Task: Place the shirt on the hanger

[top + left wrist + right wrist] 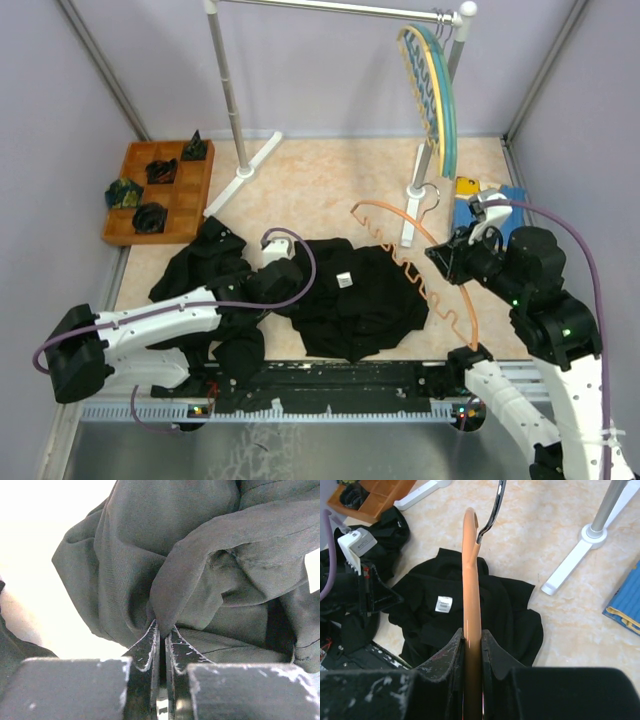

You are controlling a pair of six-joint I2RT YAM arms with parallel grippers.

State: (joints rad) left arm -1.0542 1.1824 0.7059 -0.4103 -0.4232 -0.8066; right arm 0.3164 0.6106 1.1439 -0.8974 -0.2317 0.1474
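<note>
R end effector (471, 639) clamps hanger (471, 580), long axis diagonal along the right edge of shirt (365, 300); L end effector (163, 630) pinches its left fold.

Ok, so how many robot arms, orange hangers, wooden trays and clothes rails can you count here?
White-and-black robot arms: 2
Thin orange plastic hanger: 1
Orange-brown wooden compartment tray: 1
Silver metal clothes rail: 1
Total: 5
</note>
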